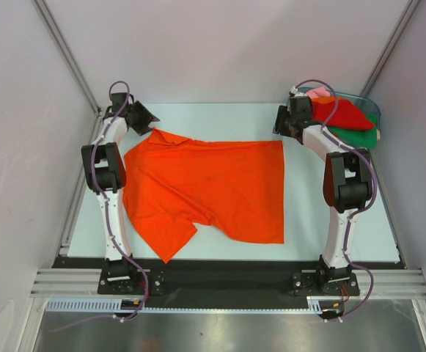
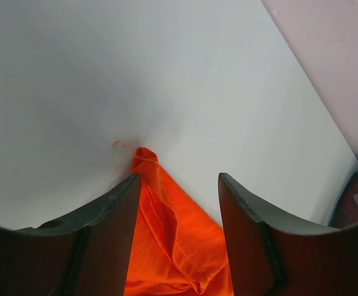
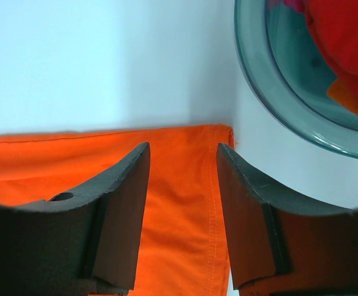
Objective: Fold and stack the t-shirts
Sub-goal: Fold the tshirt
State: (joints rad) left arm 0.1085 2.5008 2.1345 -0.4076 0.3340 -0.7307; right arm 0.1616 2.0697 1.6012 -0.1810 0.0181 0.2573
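A bright orange t-shirt lies spread flat on the pale table, collar end to the left, hem to the right. My left gripper is open over the shirt's far left corner; a folded, stitched edge of orange cloth lies between its fingers. My right gripper is open over the far right hem corner; the hem shows between its fingers. More shirts, red, green and pink, are piled in the tub.
A bluish translucent plastic tub stands at the far right corner; its rim shows in the right wrist view. Grey walls enclose the table on three sides. A black rail runs along the near edge by the arm bases.
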